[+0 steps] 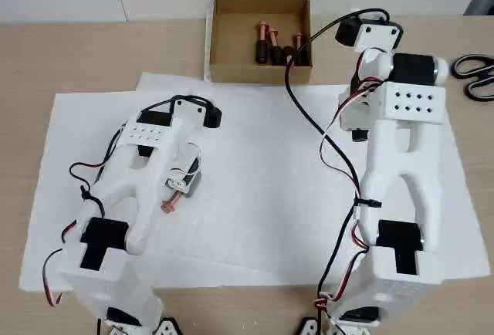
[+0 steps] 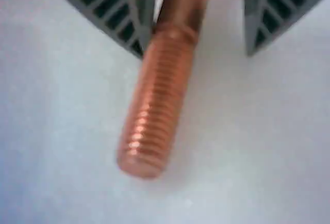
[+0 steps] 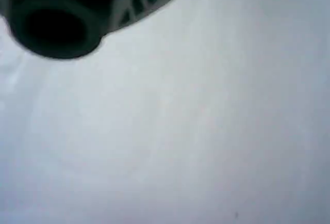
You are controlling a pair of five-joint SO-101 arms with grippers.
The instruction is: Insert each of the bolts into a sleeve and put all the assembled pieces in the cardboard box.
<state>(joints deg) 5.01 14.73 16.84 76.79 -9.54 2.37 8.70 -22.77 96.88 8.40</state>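
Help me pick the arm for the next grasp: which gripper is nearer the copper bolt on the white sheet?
Left. The left gripper straddles the bolt; the right gripper is far across the sheet.

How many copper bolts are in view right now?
4 bolts. Three sit in the cardboard box, in black sleeves; one lies on the white sheet between the left hand's open fingers. The cable crossing the box may hide another.
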